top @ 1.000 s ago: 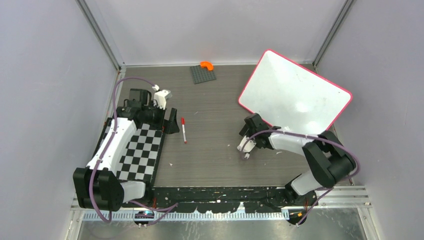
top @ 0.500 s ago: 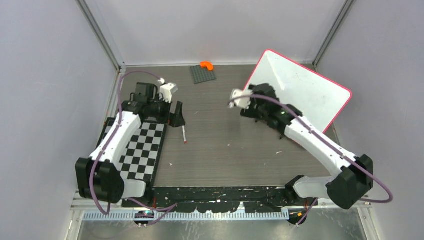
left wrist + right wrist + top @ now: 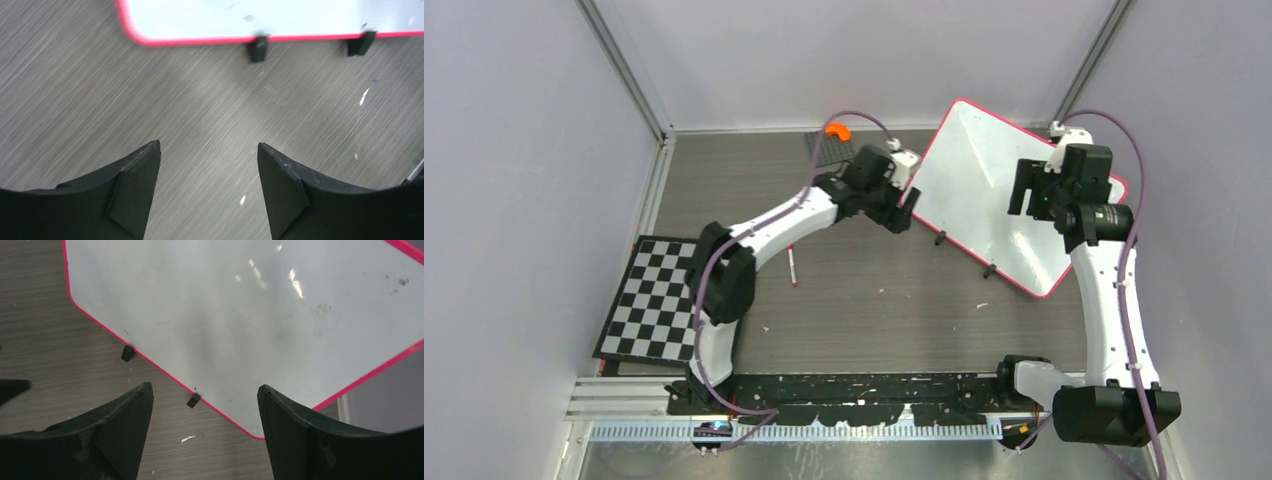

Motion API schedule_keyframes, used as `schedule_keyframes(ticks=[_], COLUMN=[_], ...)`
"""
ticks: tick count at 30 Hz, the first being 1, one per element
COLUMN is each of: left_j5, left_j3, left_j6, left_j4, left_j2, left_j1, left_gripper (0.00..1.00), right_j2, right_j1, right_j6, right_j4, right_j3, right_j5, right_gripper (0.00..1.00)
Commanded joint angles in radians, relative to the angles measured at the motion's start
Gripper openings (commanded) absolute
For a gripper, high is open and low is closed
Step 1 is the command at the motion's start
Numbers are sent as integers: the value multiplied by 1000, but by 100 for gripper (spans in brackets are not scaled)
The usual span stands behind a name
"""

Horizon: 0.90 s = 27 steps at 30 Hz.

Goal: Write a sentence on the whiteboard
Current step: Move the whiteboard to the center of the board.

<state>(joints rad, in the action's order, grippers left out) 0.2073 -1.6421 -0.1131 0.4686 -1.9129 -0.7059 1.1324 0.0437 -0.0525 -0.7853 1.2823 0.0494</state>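
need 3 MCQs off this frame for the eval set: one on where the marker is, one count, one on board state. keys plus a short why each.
1. Where does the red marker lie?
A. on the table, between the checkerboard mat and the whiteboard
B. on the whiteboard
C. on the checkerboard mat

2. How many black clips sit on the whiteboard's edge nearest the arms?
A. one
B. two
C. four

3. What does the whiteboard's face show?
A. two lines of red words
B. one red word
C. no writing

Key:
1 A, the top view shows it on bare table between the two.
2 B, the top and right wrist views each show two.
3 C, the right wrist view shows only faint smudges and glare.
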Motion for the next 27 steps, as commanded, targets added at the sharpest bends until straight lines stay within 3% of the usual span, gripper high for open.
schedule_keyframes(ticks=[1,5,10,24,27], left_j5=[-83,-110,-138,-274,-291], left_j3=[-174,-353,-459,-632,-660], left_j6=[-78,-93,-113,-164,-173], left_j4=[-75,-42,-40,-37,-36], left_j2=[-158,-325,-466,-642,-661], left_j1=[-125,-179,-212,-240,-241], left_gripper=[68,55,49,41,33], right_j2=[-59,-85,-110,-113,-115], right_j1=[98,162,172,176,175], right_j6=[206,272,307,350,360], right_j4=[-62,-85,-85,-91,-99], right_j3=[46,57,55,46,45], right_j5=[-90,-158,-184,-215,-202], right_gripper=[81,81,81,83,83])
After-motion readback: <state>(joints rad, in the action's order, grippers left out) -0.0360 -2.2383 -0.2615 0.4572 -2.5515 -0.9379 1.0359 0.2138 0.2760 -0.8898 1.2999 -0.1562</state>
